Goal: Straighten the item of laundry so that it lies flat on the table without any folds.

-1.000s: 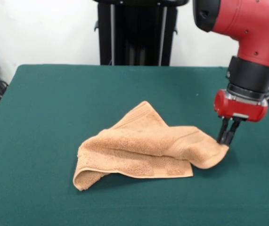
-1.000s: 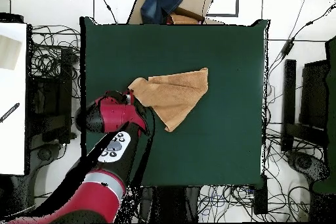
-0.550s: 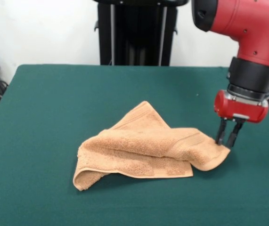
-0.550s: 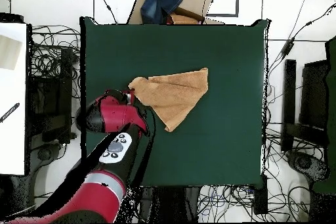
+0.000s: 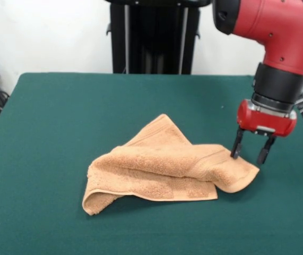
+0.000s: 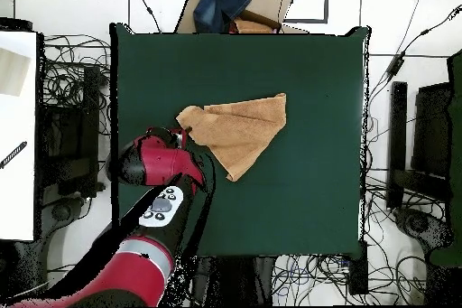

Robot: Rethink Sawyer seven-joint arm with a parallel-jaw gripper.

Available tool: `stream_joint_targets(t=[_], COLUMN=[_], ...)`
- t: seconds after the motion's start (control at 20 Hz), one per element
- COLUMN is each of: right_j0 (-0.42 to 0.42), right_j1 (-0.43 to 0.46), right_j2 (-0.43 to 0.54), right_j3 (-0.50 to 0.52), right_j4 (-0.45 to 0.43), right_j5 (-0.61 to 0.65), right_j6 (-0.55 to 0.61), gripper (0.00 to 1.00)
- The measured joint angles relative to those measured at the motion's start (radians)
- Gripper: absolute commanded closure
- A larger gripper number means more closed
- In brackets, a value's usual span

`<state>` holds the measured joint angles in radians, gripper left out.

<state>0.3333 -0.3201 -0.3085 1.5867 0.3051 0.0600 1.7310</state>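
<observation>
While the towel (image 5: 167,172) lies folded on the counter (image 5: 61,117), the jaws (image 5: 251,152) hang spread (holding nothing) just above its corner.

one towel (image 5: 167,167), one table (image 5: 61,117), one red arm (image 5: 278,42), one pincer (image 5: 251,151)

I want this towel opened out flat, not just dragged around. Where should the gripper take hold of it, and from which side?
Probably the free corner of the towel beneath the open gripper, coming straight down from above. There the cloth lies thin and flat on the table, while the middle is bunched in thick folds.
</observation>
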Motion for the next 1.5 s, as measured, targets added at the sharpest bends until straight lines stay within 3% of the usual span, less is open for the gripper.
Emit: stream_joint_targets(t=[0.75, 1.5], right_j0=[0.002, 0.003], right_j1=[0.000, 0.027], right_j2=[0.000, 0.000], right_j3=[0.002, -0.067], right_j4=[0.005, 0.005], right_j5=[0.001, 0.074], right_j6=[0.000, 0.000], gripper=[0.00, 0.00])
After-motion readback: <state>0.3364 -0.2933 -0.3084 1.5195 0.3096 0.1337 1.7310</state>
